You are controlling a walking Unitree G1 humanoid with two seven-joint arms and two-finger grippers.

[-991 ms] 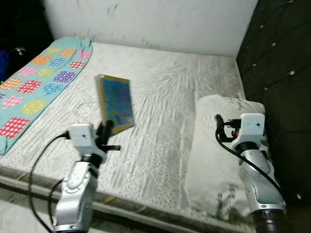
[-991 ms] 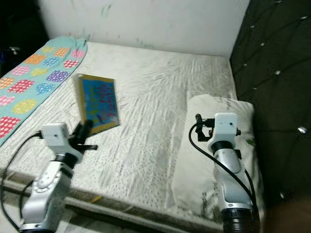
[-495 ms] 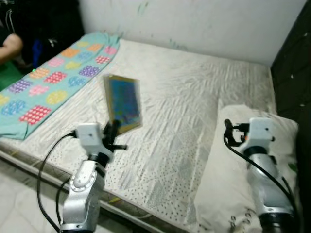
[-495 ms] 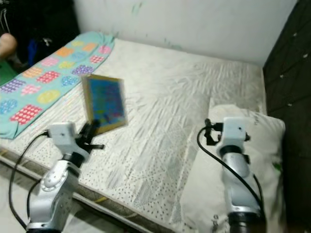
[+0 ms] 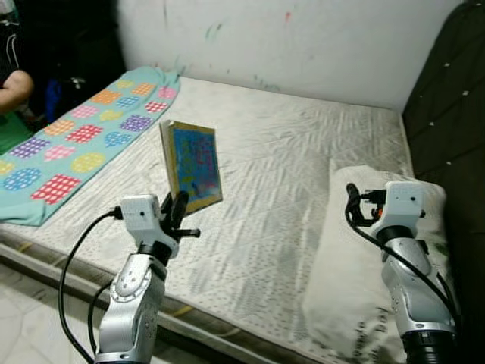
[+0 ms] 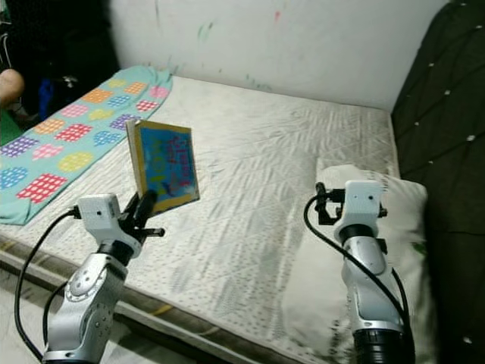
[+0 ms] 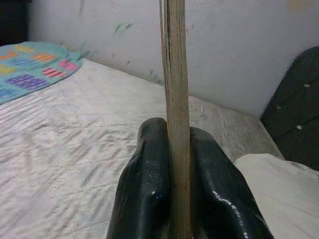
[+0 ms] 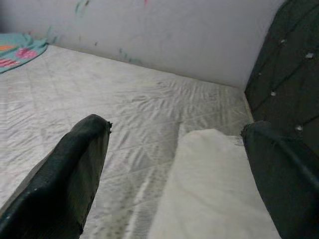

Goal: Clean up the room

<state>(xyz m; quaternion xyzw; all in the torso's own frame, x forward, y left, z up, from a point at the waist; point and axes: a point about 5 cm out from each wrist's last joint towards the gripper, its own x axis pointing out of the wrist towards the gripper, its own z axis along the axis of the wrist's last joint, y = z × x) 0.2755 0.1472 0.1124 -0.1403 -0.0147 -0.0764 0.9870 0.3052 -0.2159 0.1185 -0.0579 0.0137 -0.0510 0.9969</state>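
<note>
- The left gripper [image 5: 179, 206] holds a thin picture book [image 5: 192, 166] upright above the near left part of the bed [image 5: 303, 159], its jaws clamped on the book's lower edge.
- The book has a blue, busy cover with a yellowish border; its cover faces right, toward the middle of the bed.
- The step in hand looks like carrying the lifted book away from the bed as part of tidying the room.
- No shelf or box for it is in sight, so the next move probably calls for turning to find a place to put it, keeping the grip firm so the thin book does not slip or swing.
- The right gripper [image 8: 174, 149] hovers over the white pillow [image 5: 356, 258] at the right side of the bed, jaws wide apart and holding nothing.
- A teal blanket with coloured patches [image 5: 68, 144] lies along the far left of the bed, well apart from the book.
- A person's arm [image 5: 14, 85] shows at the far left edge.
- The left wrist view shows the book's page edge [image 7: 175, 99] pinched between the two black fingers [image 7: 144, 179], which the head views cannot confirm so plainly.
- The head views show the cover and the whole bed, with a dark tufted headboard [image 5: 447, 106] on the right.
</note>
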